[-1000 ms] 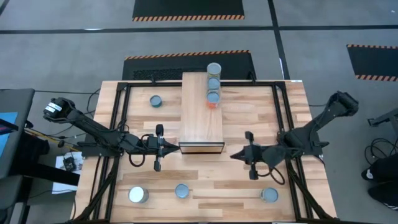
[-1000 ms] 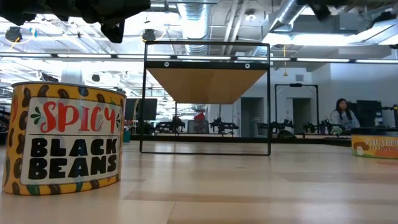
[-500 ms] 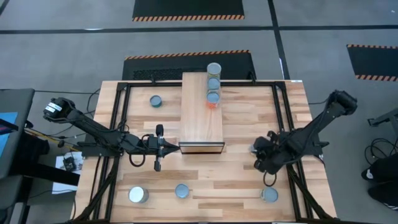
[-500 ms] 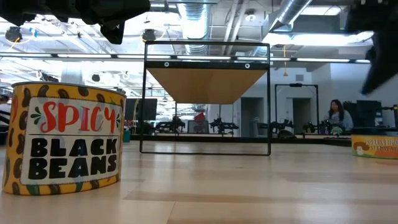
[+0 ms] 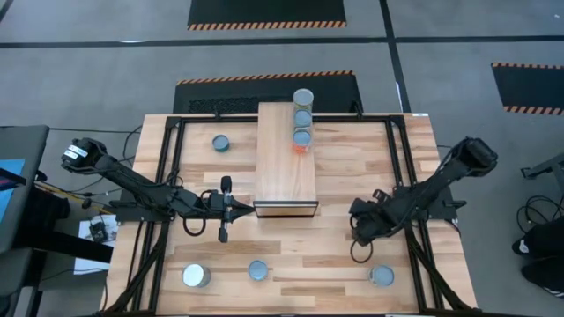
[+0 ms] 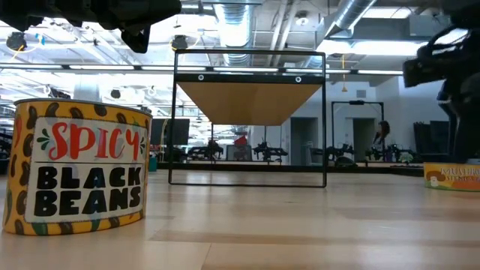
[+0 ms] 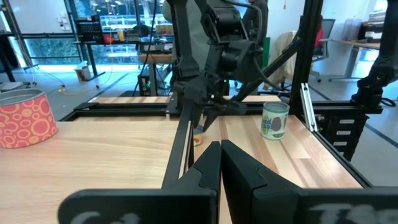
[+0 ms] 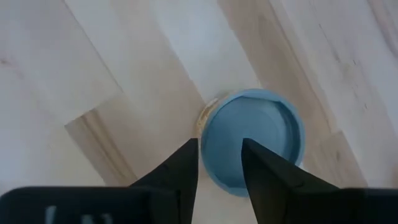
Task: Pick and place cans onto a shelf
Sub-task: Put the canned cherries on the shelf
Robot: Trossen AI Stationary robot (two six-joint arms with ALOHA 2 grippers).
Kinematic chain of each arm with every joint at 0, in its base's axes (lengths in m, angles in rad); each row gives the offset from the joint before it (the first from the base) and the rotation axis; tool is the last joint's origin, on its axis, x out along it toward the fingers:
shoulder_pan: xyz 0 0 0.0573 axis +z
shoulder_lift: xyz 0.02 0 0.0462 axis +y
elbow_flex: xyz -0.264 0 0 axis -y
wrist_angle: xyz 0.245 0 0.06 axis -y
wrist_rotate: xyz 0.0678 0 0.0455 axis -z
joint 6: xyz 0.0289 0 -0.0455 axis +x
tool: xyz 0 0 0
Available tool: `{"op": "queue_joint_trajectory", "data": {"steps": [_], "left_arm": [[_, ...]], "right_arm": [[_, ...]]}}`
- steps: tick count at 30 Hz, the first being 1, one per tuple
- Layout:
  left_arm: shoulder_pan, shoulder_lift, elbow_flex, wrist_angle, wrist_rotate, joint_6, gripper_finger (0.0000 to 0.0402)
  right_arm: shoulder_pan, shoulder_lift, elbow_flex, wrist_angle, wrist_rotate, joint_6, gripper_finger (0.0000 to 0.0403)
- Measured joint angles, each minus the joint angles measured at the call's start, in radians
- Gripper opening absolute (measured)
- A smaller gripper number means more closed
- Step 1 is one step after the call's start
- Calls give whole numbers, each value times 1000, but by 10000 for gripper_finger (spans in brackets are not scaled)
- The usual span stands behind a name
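Slightly parted and holding nothing, the jaws of the right gripper (image 5: 357, 231) point down over the front right of the table, and its wrist view shows the two fingers (image 8: 183, 167) framing the blue top of a can (image 8: 252, 140) below them; the fingers do not appear to touch it. Over on the other side, the left gripper (image 5: 224, 209) waits just left of the shelf's near end, its jaws pressed together on nothing. Going from the biggest thing down: the planked wooden tabletop (image 5: 352, 167) carries a black frame, and the shelf (image 5: 285, 158), a long light-wood box, lies along its middle with the dark-edged end face toward the arms. Three cans (image 5: 302, 119) stand in a row along the shelf's far right edge, the farthest at the back end. Five others sit loose on the table: one (image 5: 220, 143) left of the shelf near the back, a wider white-topped one (image 5: 196, 276) at the front left, one (image 5: 257, 270) just right of that, one (image 5: 382, 276) at the front right, close to the right gripper, and one under that gripper. Seen level with the table, the near can's label reads Spicy Black Beans (image 6: 79, 167).
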Motion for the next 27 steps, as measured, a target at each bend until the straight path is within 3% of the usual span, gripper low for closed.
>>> {"op": "queue_joint_trajectory", "data": {"steps": [13,27], "left_arm": [[0,0,0,0,0,0,0],[0,0,0,-1,0,0,0]], "right_arm": [[-113,36,0,45,-49,-103,111],[-172,35,0,115,-108,-174,24]]}}
